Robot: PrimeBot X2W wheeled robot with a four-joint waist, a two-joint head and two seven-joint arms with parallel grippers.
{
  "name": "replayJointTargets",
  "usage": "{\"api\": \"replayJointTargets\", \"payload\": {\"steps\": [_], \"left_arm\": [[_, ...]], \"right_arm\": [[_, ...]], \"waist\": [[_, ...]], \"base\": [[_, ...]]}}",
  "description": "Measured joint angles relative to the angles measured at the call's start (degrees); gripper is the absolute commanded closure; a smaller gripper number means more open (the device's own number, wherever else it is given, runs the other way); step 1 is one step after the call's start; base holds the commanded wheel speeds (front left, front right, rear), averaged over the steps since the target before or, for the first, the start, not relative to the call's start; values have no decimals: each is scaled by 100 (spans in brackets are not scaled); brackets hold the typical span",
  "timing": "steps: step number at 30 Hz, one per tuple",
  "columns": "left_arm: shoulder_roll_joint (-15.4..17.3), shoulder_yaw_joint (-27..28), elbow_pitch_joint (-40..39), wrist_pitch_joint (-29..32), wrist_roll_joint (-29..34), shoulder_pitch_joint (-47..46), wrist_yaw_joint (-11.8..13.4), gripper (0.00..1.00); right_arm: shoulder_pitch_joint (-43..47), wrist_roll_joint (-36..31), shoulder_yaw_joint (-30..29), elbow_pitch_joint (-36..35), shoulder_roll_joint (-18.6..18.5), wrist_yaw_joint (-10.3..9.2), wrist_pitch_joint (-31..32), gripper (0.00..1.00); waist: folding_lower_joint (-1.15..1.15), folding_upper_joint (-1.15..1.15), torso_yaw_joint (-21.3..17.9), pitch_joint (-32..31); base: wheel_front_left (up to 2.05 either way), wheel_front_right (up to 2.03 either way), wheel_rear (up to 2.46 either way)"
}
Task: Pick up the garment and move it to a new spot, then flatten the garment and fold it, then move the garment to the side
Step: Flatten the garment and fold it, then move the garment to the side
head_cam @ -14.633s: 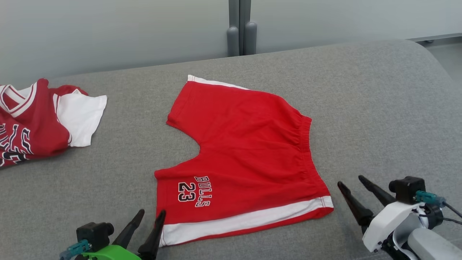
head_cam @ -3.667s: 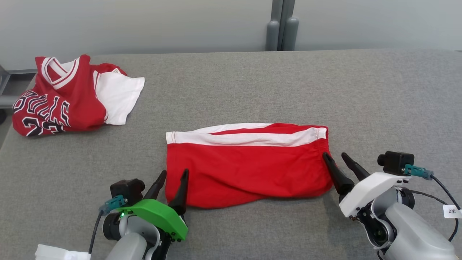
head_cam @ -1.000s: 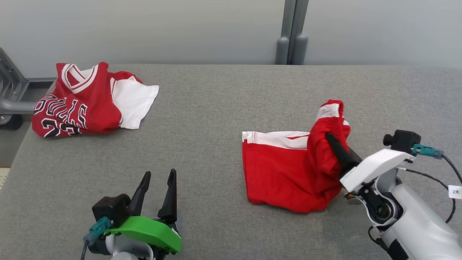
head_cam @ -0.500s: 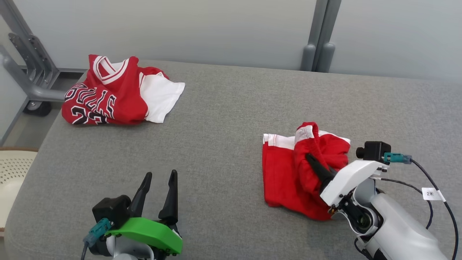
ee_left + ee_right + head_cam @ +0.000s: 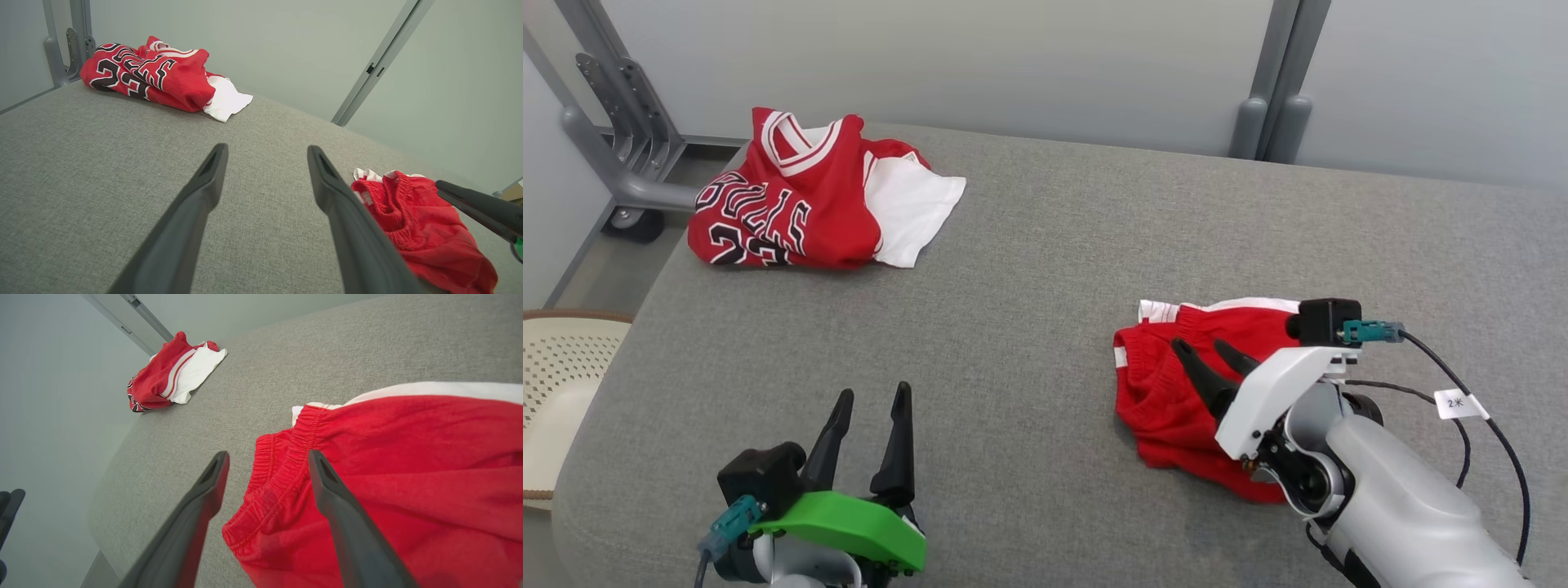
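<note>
Release of red cotton shorts [image 5: 1160,400] with white trim.
Right hand [image 5: 1198,345], clamped a moment ago, now gapes empty over them; left hand [image 5: 874,390] open, empty. Shorts lie doubled on grey fabric counter [image 5: 1029,269], well right of red-and-white jersey [image 5: 792,212]; sideways move probably remains.

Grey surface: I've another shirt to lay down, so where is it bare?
Bare: the wide middle between jersey and shorts, and the far right corner behind the shorts. Crowded: the jersey's far left corner, and the shorts under the right pincer.
</note>
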Motion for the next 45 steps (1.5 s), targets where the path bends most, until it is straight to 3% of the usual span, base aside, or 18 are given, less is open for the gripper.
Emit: {"api": "replayJointTargets", "payload": {"steps": [7, 11, 18, 26, 45], "left_arm": [[0, 82, -45, -2, -1, 110, 2, 0], [0, 83, -114, -2, 0, 110, 3, 0], [4, 90, -202, -3, 2, 115, 4, 0], [12, 80, -324, -1, 47, 120, 46, 0], [21, 55, -324, 99, 141, 118, 47, 0]], "right_arm": [[-141, 73, -1, -278, 326, 68, -77, 0], [-171, 42, -188, -310, 79, 40, -279, 0], [102, -1, -576, -94, -587, -237, -521, 0], [463, 259, -834, 23, -583, -258, -678, 0], [657, 477, -794, 450, -374, 69, -699, 0]], "waist": [[0, 0, -114, -10], [0, 0, -204, -23], [0, 0, -291, 15], [0, 0, -395, 210], [0, 0, -59, 402]], "base": [[0, 0, 0], [0, 0, 0], [0, 0, 0], [0, 0, 0], [0, 0, 0]]}}
